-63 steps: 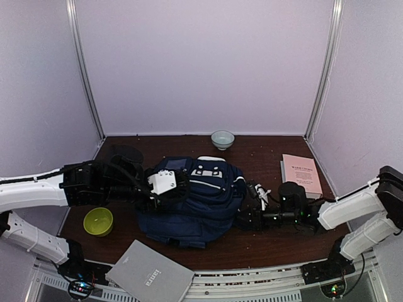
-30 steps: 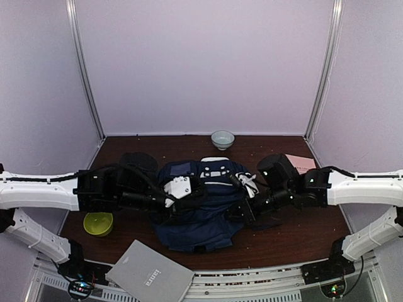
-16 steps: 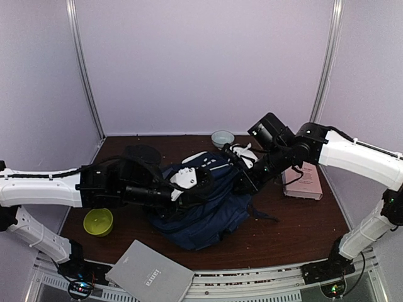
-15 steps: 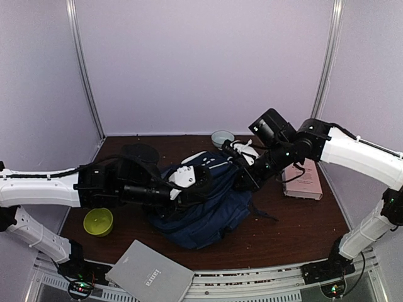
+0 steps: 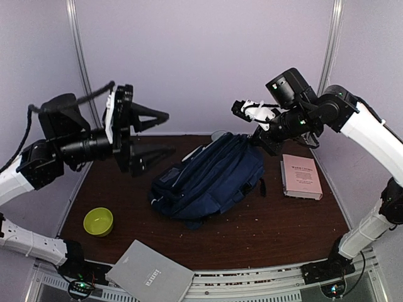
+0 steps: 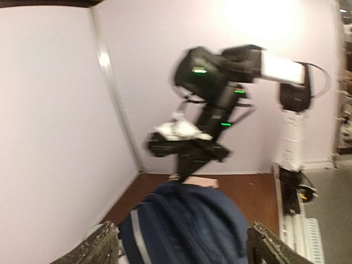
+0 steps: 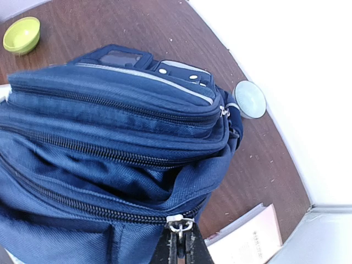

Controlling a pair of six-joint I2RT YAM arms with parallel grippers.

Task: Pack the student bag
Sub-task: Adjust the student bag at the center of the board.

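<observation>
The student bag (image 5: 211, 175), navy blue, hangs tilted: its right end is lifted off the brown table (image 5: 296, 220) and its left end rests on it. My right gripper (image 5: 259, 139) holds that raised end. In the right wrist view this gripper (image 7: 183, 246) is shut on a silver zipper pull (image 7: 180, 223) of the student bag (image 7: 110, 143), whose zips look shut. My left gripper (image 5: 160, 134) is raised in the air to the left of the bag, open and holding nothing. In the blurred left wrist view, the student bag (image 6: 187, 225) lies below and beyond the two spread fingertips (image 6: 102, 247).
A green bowl (image 5: 98, 221) stands at the front left and a grey laptop (image 5: 150, 274) at the near edge. A pink book (image 5: 301, 175) lies right of the bag. A pale bowl (image 7: 249, 100) sits by the back wall, behind the bag.
My left gripper has let go of the bag, opened and swung up to the left. My right gripper has hauled the bag's end higher toward the back right.
</observation>
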